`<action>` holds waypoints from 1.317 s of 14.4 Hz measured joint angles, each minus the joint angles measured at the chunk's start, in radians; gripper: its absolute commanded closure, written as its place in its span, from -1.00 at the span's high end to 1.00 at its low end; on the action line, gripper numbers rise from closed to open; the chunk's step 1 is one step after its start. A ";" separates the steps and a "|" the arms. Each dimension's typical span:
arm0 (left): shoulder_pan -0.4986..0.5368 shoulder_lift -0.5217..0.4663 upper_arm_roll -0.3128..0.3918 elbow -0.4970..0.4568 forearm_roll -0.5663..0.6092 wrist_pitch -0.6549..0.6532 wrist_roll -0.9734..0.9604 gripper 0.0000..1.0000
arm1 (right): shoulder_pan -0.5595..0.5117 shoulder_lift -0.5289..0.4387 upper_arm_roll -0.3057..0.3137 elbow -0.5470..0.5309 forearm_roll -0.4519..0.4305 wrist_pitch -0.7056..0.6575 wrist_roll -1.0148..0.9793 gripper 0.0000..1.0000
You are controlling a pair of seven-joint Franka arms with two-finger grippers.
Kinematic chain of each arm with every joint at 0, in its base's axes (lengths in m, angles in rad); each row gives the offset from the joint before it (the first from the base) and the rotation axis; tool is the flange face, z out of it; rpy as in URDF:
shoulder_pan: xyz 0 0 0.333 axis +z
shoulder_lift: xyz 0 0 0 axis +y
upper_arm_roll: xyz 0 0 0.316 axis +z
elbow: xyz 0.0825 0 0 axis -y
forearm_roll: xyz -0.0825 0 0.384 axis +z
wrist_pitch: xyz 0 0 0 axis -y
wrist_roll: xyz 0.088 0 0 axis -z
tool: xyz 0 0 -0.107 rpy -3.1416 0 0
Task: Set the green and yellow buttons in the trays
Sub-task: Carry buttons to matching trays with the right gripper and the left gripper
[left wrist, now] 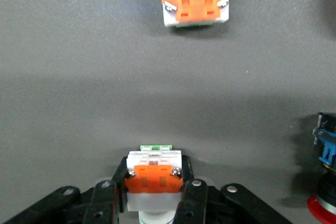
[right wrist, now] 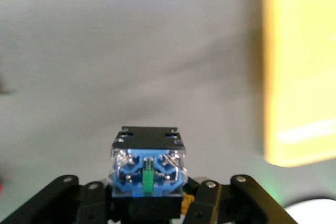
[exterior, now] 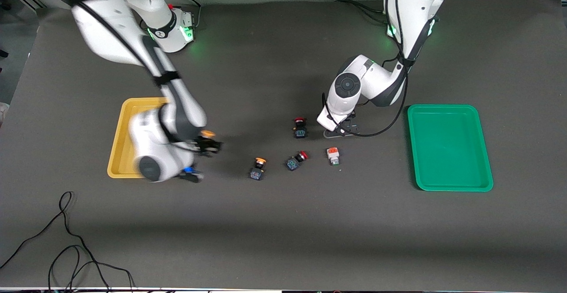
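Note:
My right gripper (exterior: 208, 145) is shut on a yellow-capped button (exterior: 207, 133) and holds it over the table, just beside the yellow tray (exterior: 118, 144). In the right wrist view the button's black-blue body (right wrist: 147, 169) sits between the fingers, with the yellow tray (right wrist: 302, 77) close by. My left gripper (exterior: 339, 129) is shut on a white button with an orange band (left wrist: 154, 174), low over the table. A second white button (exterior: 333, 155) lies nearer the front camera and also shows in the left wrist view (left wrist: 195, 1). Another yellow-capped button (exterior: 258, 168) lies mid-table. The green tray (exterior: 449, 146) is at the left arm's end.
Two red-capped black-blue switches lie mid-table: one (exterior: 300, 127) beside the left gripper, one (exterior: 296, 160) between the yellow-capped and white buttons. One shows at the edge of the left wrist view (left wrist: 325, 177). Black cables (exterior: 66, 240) lie near the table's front corner.

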 measured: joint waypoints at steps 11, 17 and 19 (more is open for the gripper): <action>0.205 -0.331 0.022 0.314 -0.049 -0.628 0.129 -0.50 | -0.044 0.047 -0.297 -0.184 -0.060 0.122 -0.632 1.00; 0.578 -0.406 0.035 0.311 -0.073 -0.781 0.614 -0.50 | -0.043 0.045 -0.295 -0.158 -0.059 0.125 -0.677 1.00; 0.642 -0.387 0.036 0.275 -0.053 -0.711 0.699 -0.50 | -0.013 0.034 -0.287 -0.122 -0.057 0.091 -0.611 1.00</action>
